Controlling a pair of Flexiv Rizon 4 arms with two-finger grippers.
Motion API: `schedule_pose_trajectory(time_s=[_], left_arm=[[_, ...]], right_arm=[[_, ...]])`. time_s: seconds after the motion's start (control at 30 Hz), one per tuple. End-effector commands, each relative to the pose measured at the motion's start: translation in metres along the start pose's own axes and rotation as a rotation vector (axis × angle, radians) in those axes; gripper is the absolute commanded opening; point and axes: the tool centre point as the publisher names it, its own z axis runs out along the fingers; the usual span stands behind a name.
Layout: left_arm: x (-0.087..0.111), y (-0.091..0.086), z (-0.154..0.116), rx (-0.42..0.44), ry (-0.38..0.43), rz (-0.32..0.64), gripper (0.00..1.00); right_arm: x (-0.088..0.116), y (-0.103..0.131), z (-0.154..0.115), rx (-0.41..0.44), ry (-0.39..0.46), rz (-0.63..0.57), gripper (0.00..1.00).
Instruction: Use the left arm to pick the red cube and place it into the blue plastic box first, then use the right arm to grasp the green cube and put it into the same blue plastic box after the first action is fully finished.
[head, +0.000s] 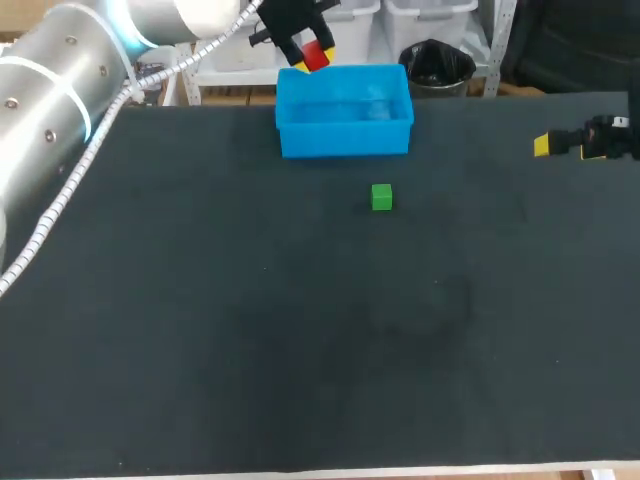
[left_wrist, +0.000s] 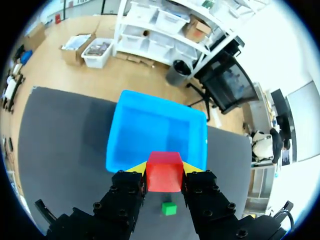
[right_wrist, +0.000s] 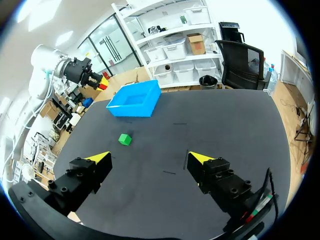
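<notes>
Left jaws pinch the red cube by two flat sides, right above the box rim. Looks light, stiff, maybe slick, so a mid-face grip seems right. Green cube sits on the counter near the box; right jaws open, empty.

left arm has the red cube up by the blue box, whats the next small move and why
Probably shift the left jaws a little more over the blue box before letting go. They are shut on the red cube, which seems to hang near the box's edge rather than over its middle in the head and left wrist views, so releasing now might miss.
</notes>
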Motion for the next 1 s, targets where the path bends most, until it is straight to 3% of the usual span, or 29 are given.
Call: schedule_pose_trajectory(time_s=[0.03,0.4,0.77,0.8,0.83,0.87,1.0], left_arm=[[-0.062,-0.003,0.023,-0.014,0.235,-0.02,0.0],[-0.091,0.016,0.057,-0.038,0.268,-0.097,0.0],[-0.092,0.024,0.068,-0.051,0.29,-0.118,0.0],[-0.092,0.025,0.068,-0.053,0.291,-0.118,0.24],[-0.092,0.025,0.068,-0.053,0.292,-0.118,0.42],[-0.093,0.026,0.068,-0.054,0.293,-0.118,1.0],[-0.092,0.029,0.067,-0.056,0.294,-0.126,1.0]], right_arm=[[0.0,0.001,0.0,0.003,0.001,0.0,1.0],[0.0,0.001,0.0,0.003,0.001,0.0,1.0],[0.0,0.001,0.0,0.003,0.001,0.0,1.0],[0.0,0.001,0.0,0.003,0.001,0.0,1.0],[0.0,0.001,0.0,0.003,0.001,0.0,1.0],[0.0,0.001,0.0,0.003,0.001,0.0,1.0],[0.0,0.001,0.0,0.003,0.001,0.0,1.0]])
